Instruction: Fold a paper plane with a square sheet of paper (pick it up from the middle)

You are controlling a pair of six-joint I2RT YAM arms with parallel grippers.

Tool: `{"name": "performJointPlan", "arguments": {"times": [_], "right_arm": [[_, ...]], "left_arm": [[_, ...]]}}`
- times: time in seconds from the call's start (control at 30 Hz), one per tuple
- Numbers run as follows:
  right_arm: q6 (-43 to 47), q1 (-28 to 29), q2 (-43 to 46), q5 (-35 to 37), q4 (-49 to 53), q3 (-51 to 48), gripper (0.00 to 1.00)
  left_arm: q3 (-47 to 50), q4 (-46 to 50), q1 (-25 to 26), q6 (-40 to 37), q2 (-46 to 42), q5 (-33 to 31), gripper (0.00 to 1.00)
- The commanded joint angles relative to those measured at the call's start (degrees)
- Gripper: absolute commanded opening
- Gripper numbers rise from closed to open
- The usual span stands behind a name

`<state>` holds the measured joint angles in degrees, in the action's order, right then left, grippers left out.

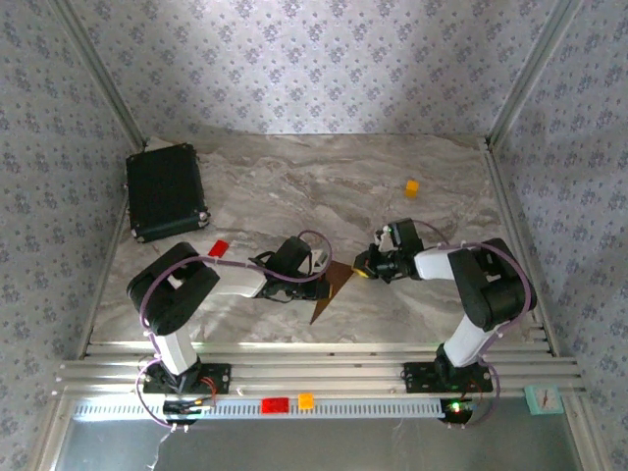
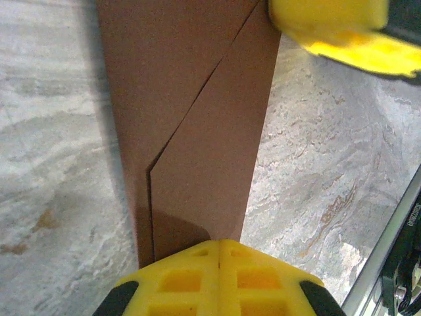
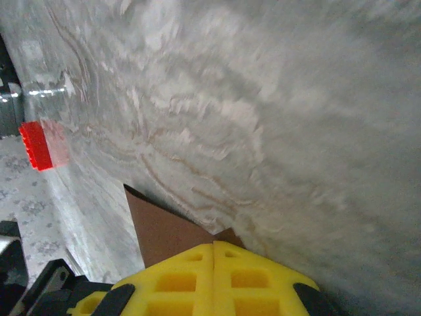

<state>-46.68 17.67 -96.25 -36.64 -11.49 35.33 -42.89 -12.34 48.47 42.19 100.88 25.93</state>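
Pinching the paper (image 2: 197, 131) at two places, both arms are meeting over the middle of the table (image 1: 294, 182), near its front edge. The left gripper (image 2: 219, 253) is clamping it about midway along its length with its yellow jaws fully together. The right gripper (image 3: 214, 253) is likewise closed, biting a corner at the far end, and in the left wrist view its yellow finger is showing just above the paper's upper right corner.

The paper is no longer reading as a square. From above it is looking like a narrow, dark brown sliver tapering to a point toward the front rail. Up close it is showing as a long strip with a diagonal flap edge running across it and a straight edge dropping toward the left jaws, so several layers are lying over one another. Whether it is resting on the table or hanging just off it is hard to tell.

Judging from this, the nose folds and the lengthwise fold are looking done, and the job is sitting past its midpoint. What is probably remaining is folding down the wings, pressing the creases and setting the dart down.

The case (image 1: 165, 191), red block (image 1: 218, 248) and orange block (image 1: 412, 187) are lying well apart from the paper.
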Motion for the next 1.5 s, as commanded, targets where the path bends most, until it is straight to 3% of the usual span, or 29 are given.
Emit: {"name": "performJointPlan", "arguments": {"times": [0.0, 0.23, 0.4, 0.67, 0.83, 1.07, 1.23, 1.47], "right_arm": [[1.85, -3.12, -1.76, 1.57, 0.68, 0.79, 0.03], [2.99, -4.25, 3.52, 1.38, 3.06, 1.55, 0.05], [6.40, -2.38, 13.45, 7.71, 10.77, 1.61, 0.10], [8.36, 1.82, 32.89, 22.18, 18.70, -2.34, 0.40], [7.44, 1.58, 39.93, 24.59, 19.87, -5.43, 0.51], [6.12, 0.24, 40.87, 22.09, 19.28, -7.15, 0.58], [5.21, -1.06, 41.14, 18.69, 17.28, -8.13, 0.58], [4.15, -0.93, 39.12, 12.10, 14.97, -10.49, 0.55]], "left_arm": [[2.67, 6.52, 0.32, 0.82, 2.12, -0.62, 0.00], [1.92, 7.46, 0.33, 1.20, 1.31, -1.03, 0.00], [0.70, 7.85, 0.32, 1.65, -0.29, -1.36, 0.00], [-4.45, 14.17, 0.11, -0.64, -6.99, -3.61, 0.08], [-5.55, 16.78, -0.87, -1.44, -11.11, -6.07, 0.19], [-3.18, 17.88, -3.64, -1.10, -15.53, -8.00, 0.24], [0.21, 17.08, -6.19, 0.46, -18.11, -8.42, 0.29], [-2.51, 15.24, -9.72, -1.13, -12.19, 1.24, 0.31]]}}
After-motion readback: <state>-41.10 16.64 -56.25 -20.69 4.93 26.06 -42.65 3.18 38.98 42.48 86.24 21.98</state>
